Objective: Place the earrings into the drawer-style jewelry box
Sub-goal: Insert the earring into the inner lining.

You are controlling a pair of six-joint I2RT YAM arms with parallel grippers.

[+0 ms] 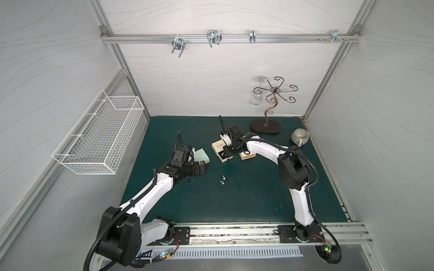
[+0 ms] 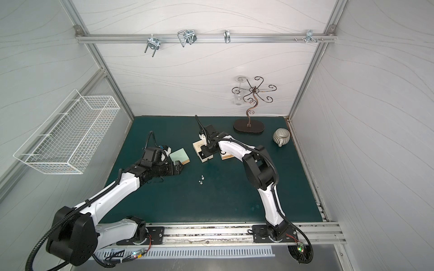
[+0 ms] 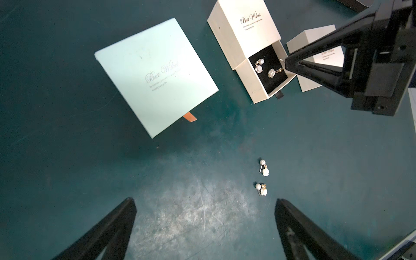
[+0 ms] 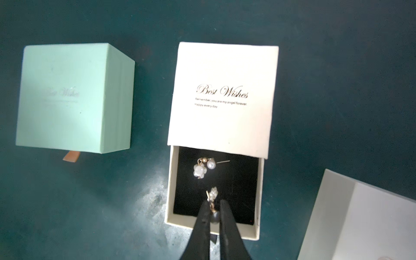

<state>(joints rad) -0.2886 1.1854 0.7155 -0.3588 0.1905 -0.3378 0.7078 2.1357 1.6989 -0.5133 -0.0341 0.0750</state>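
A dark green counter [image 1: 234, 206], scuffed pale in one patch, sits inside white panelled walls [image 1: 211, 75], one carrying a wire basket [image 1: 98, 133]. The cream box [image 4: 222, 94] has its drawer [image 4: 171, 191] pulled out, with a mint box [image 3: 155, 76] and a white box [image 4: 360, 213] flanking it. Over that drawer the right claw [image 4: 212, 210] is clamped on an earring [image 4: 212, 194], beside another earring [image 4: 200, 169]. Two loose earrings [image 3: 263, 171] lie on the robot's side of the cream box, near the left claw [image 3: 204, 199], its jaws apart.

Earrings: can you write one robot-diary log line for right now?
right gripper: pinching one earring over open drawer | second earring: lying in drawer | left gripper: open, above mat | loose earrings: two on mat
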